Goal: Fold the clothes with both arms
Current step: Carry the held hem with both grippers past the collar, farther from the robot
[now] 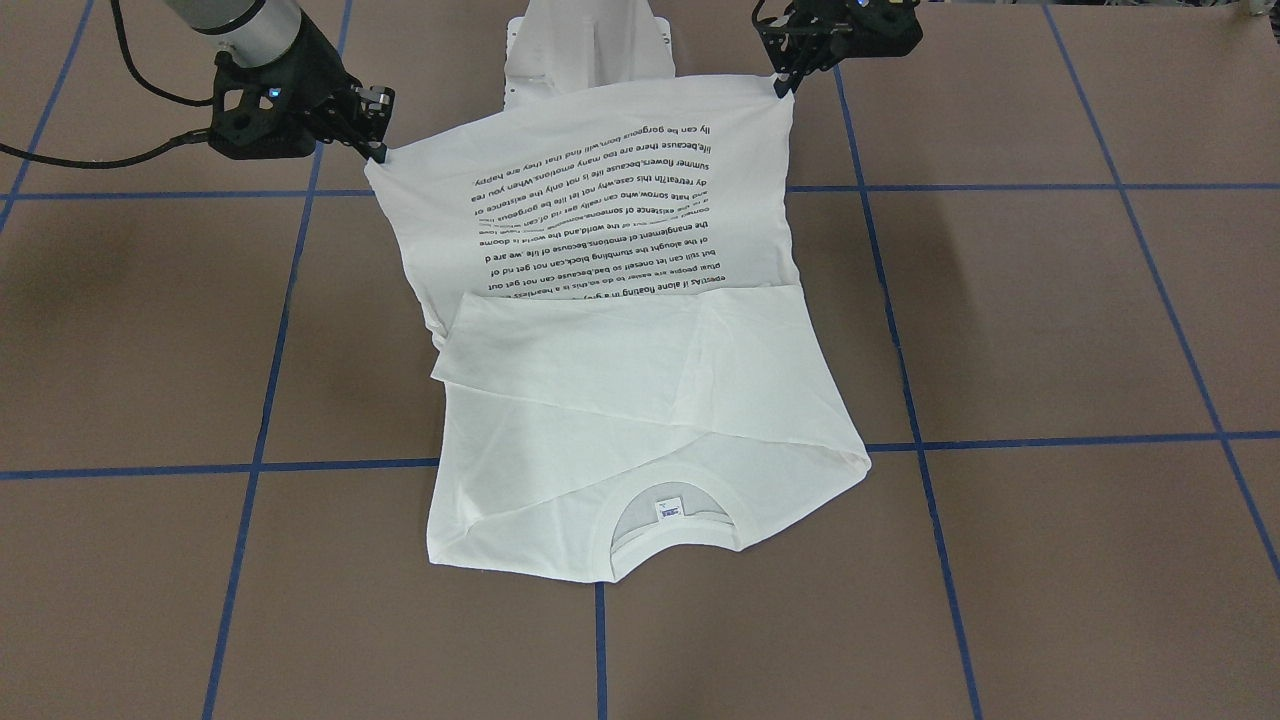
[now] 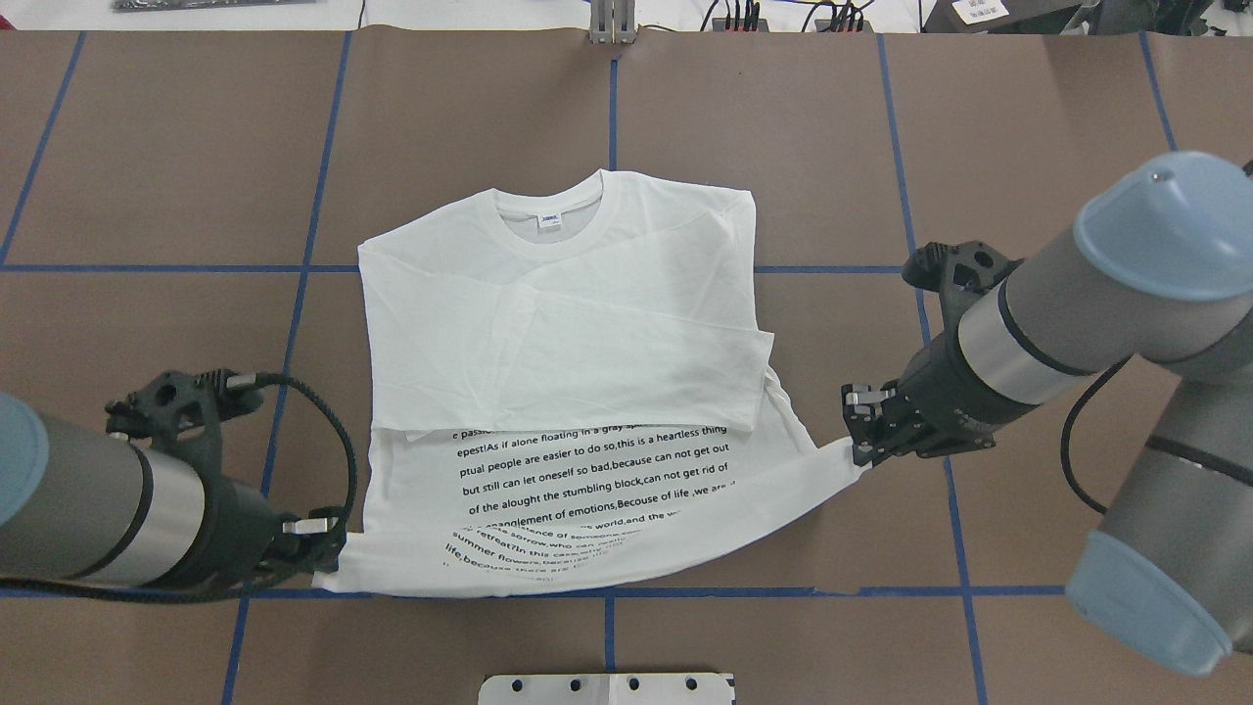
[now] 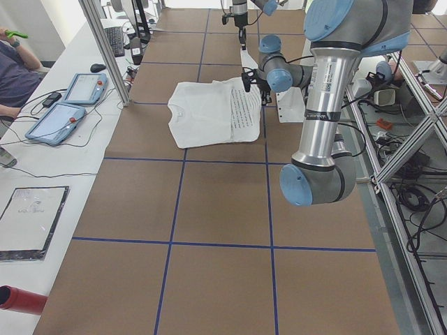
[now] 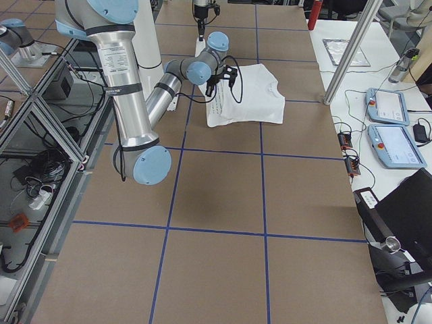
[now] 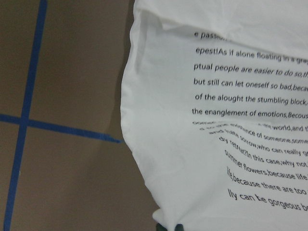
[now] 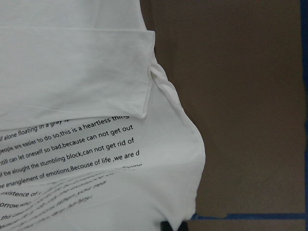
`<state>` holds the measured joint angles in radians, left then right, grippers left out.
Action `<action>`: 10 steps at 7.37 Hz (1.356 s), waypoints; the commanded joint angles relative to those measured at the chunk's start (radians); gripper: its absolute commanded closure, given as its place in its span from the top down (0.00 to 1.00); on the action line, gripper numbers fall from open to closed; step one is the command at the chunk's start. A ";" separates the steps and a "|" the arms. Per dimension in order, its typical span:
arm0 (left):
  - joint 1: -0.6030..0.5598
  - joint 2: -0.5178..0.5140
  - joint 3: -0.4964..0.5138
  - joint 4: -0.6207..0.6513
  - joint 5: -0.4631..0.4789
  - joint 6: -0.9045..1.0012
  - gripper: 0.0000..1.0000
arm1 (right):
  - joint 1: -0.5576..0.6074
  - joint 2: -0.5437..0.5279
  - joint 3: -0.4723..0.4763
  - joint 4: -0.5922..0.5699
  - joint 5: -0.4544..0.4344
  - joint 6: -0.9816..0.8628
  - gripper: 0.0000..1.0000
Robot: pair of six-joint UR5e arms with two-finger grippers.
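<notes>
white shirt [image 2: 558, 323] lies mid-table [image 2: 783, 117], sleeves folded across the chest, collar [image 2: 553, 211] on the side away from the robot. the hem [image 2: 587, 578] is raised: left gripper [image 2: 331, 556] pinches one corner, right gripper [image 2: 861, 452] the other. the collar's dead ahead of both, so the fold looks set to run forward, lengthwise.

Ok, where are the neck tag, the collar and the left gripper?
neck tag [image 2: 550, 219]: overhead view, its middle.
collar [image 2: 560, 245]: overhead view, front ribbed band.
left gripper [image 2: 336, 554]: overhead view, between fingertips on the shirt [image 2: 548, 323].
</notes>
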<state>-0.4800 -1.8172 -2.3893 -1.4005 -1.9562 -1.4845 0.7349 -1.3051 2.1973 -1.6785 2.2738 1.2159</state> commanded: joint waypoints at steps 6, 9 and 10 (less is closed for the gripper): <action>-0.336 -0.152 0.268 0.083 -0.035 0.322 0.00 | 0.181 0.330 -0.416 0.002 0.046 -0.176 0.00; -0.338 -0.209 0.399 -0.015 -0.033 0.320 0.00 | 0.198 0.431 -0.580 0.044 0.032 -0.211 0.00; -0.351 -0.229 0.489 -0.082 -0.033 0.320 0.00 | 0.201 0.431 -0.658 0.171 0.029 -0.207 0.00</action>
<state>-0.8206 -2.0202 -1.9977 -1.4091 -1.9896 -1.1644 0.9318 -0.8877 1.6259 -1.6184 2.3089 1.0115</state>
